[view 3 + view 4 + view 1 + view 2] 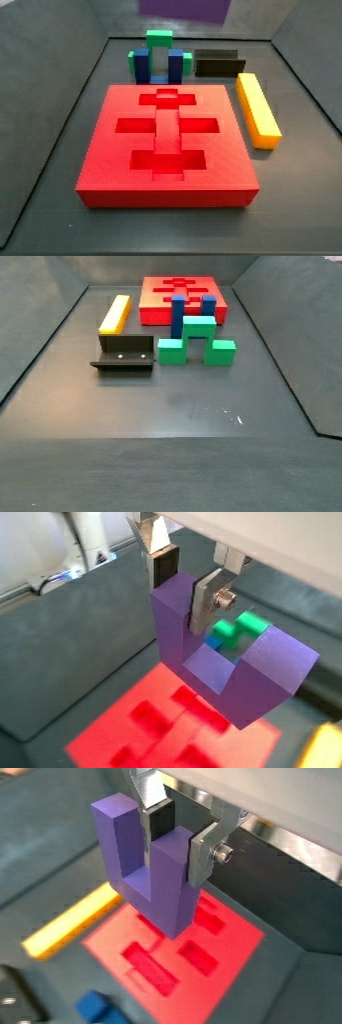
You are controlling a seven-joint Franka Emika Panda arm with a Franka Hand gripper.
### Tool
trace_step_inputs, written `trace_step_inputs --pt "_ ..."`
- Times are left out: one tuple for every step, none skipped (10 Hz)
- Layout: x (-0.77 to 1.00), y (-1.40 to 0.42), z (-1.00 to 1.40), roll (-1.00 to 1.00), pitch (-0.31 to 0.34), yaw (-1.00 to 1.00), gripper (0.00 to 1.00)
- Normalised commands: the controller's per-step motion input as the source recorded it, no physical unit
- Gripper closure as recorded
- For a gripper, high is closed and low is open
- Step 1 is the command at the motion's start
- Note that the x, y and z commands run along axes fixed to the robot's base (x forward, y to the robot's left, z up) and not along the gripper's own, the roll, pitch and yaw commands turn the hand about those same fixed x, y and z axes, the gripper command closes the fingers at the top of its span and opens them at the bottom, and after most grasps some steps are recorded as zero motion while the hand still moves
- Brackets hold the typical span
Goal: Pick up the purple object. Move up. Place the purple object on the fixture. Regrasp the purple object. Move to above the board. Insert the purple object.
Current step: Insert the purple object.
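We start with the board (167,140): it lies flat on the floor with its cross-and-rectangle cutouts empty in both side views. Both wrist views show it below the gripper, so we judge we're in the "move to above the board" step, with the insert still to do.

The yellow bar (258,108) lies beside the board. The blue-and-green cluster (191,334) and the fixture (123,353) sit beyond it, and the fixture is bare.

The purple object (150,866) is up in the air, well clear of the board. In a side view only its lower edge shows at the top of frame.

The gripper (181,834) is clamped on one prong, silver plates either side.

Next we need to line the piece up over a matching cutout and square it before descending straight down. We can't tell from here which recess fits.
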Motion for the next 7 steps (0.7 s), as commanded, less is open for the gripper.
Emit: trace_step_inputs --pt "0.0 -0.87 -0.35 -0.25 0.144 0.0 1.0" --pt "0.0 -0.87 -0.35 -0.25 0.143 0.0 1.0" --pt "-0.05 -0.79 -0.55 -0.2 0.053 0.0 1.0" --pt "0.0 0.0 0.0 -0.03 0.0 0.0 1.0" --pt "0.0 0.03 -0.03 0.0 0.0 0.0 1.0" --pt "-0.01 -0.12 -0.67 0.0 -0.106 0.02 1.0" --pt "-0.04 -0.35 -1.0 0.05 -0.027 0.0 1.0"
